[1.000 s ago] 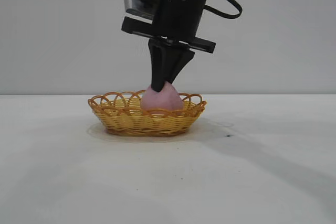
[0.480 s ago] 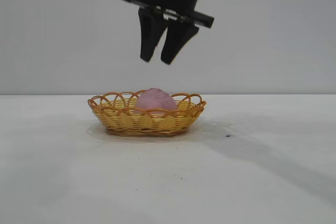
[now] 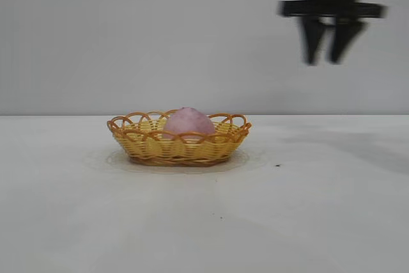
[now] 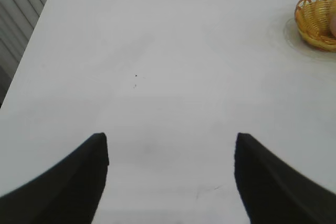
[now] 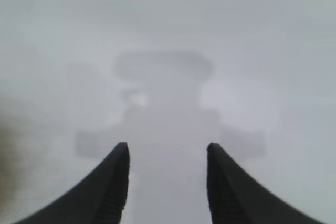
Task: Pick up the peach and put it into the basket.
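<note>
One peach [image 3: 188, 121] sits inside the basket [image 3: 150, 146], its dome rising above the looped rim near the basket's middle. The basket rests flat on the tabletop [image 3: 307, 209], left of centre in the exterior view.

Right claw [image 3: 331, 39]: high above the tabletop, well to the right of the basket and clear of it. Its two fingers hang apart with nothing between them (released, empty). The right wrist view confirms the spread fingers over bare surface, with only the arm's own shadow beneath.

Left claw [image 4: 170, 177]: not seen in the exterior view. Its wrist view shows both fingers spread wide over bare tabletop, with the basket far off at the frame's edge; this arm appears idle.

Step in hand: judged from the layout, the placement is complete and the working arm is in the retreat phase.

Next move: nothing further appears required of the peach. The right arm need only reach a rest position, keeping its path away from the basket so the light wicker is not nudged.
</note>
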### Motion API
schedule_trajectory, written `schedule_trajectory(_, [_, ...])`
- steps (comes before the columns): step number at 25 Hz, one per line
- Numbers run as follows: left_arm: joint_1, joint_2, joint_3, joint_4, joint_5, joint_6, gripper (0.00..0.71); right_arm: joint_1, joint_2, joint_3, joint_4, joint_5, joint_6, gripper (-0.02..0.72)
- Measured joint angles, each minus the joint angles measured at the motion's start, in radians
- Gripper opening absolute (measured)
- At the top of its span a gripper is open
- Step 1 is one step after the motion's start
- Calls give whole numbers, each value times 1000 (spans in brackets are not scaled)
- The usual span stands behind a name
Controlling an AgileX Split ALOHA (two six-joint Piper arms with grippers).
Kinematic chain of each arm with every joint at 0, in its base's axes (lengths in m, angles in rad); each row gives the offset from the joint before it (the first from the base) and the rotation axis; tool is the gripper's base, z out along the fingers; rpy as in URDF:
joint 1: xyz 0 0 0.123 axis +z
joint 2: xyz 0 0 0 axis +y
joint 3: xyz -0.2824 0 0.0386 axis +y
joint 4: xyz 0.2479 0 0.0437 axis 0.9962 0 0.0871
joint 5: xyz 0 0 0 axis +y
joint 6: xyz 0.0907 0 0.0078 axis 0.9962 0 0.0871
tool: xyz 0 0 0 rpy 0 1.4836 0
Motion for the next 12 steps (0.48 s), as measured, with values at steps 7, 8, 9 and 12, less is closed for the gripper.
schedule_trajectory(7, [0,0,0,0,0,0,447,6,-54,0,43,-4,-10,291])
schedule_trajectory(8, [0,0,0,0,0,0,447,6,-83,0,43,-9,-7,291])
schedule_trajectory(9, [0,0,0,0,0,0,447,6,-118,3,38,-14,0,291])
schedule_trajectory(12, [0,0,0,0,0,0,447,6,-250,47,-3,-18,27,291])
